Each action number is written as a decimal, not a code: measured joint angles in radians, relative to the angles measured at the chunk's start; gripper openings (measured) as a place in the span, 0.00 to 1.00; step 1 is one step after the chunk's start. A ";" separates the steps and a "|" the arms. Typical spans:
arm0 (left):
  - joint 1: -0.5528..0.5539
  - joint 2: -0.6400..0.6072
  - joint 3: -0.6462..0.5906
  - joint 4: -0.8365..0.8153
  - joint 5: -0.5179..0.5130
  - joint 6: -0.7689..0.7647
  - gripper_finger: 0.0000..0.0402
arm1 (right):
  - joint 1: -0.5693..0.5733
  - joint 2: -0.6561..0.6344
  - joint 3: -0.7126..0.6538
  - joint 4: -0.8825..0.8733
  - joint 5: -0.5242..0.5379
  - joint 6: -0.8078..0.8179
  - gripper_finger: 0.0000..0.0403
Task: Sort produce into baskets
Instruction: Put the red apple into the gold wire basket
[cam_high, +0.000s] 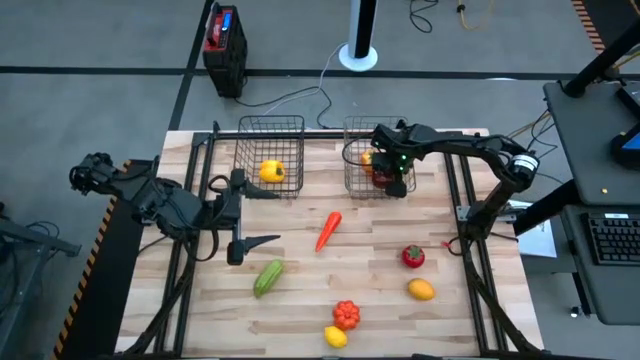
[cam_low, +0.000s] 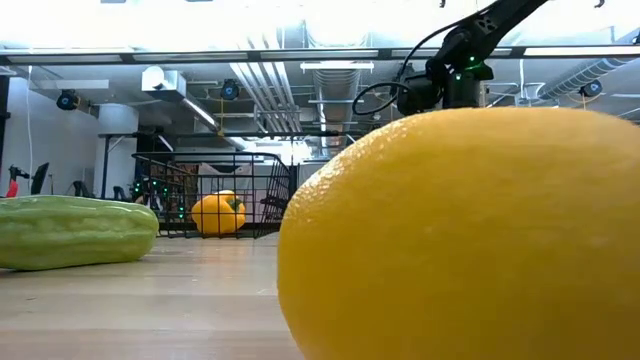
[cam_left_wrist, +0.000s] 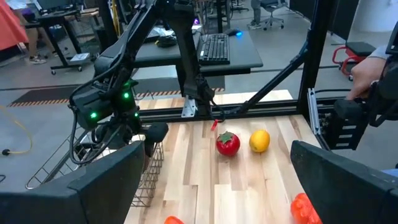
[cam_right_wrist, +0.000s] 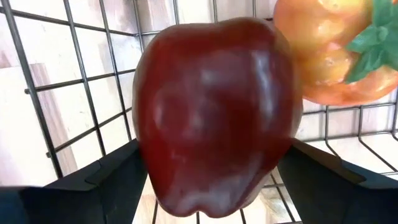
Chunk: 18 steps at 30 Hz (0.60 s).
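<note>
Apple (cam_right_wrist: 214, 118), dark red, sits down in the right basket (cam_high: 358, 160), and the right hand (cam_high: 393, 180) has its two fingers (cam_right_wrist: 93, 180) opening at its sides. An orange tomato (cam_right_wrist: 336, 50) lies right beside it. The left basket (cam_high: 270, 150) has a yellow pepper (cam_high: 271, 171) in it. Out on the desk (cam_high: 380, 300) lie a carrot (cam_high: 328, 230), cucumber (cam_high: 268, 277), red tomato (cam_high: 413, 257) and lemon (cam_high: 421, 290). The left hand (cam_high: 262, 217) hangs wide open and empty over the desk, near the left basket
</note>
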 joint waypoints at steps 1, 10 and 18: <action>0.000 0.000 0.000 0.000 0.000 0.000 0.96 | 0.000 0.001 0.000 0.000 0.000 0.001 0.81; 0.000 0.000 -0.001 -0.003 0.000 0.014 0.96 | 0.000 0.001 0.000 0.002 0.003 0.011 0.85; 0.000 0.000 -0.034 -0.002 0.000 0.020 0.96 | 0.000 -0.026 0.021 -0.026 0.069 0.013 0.84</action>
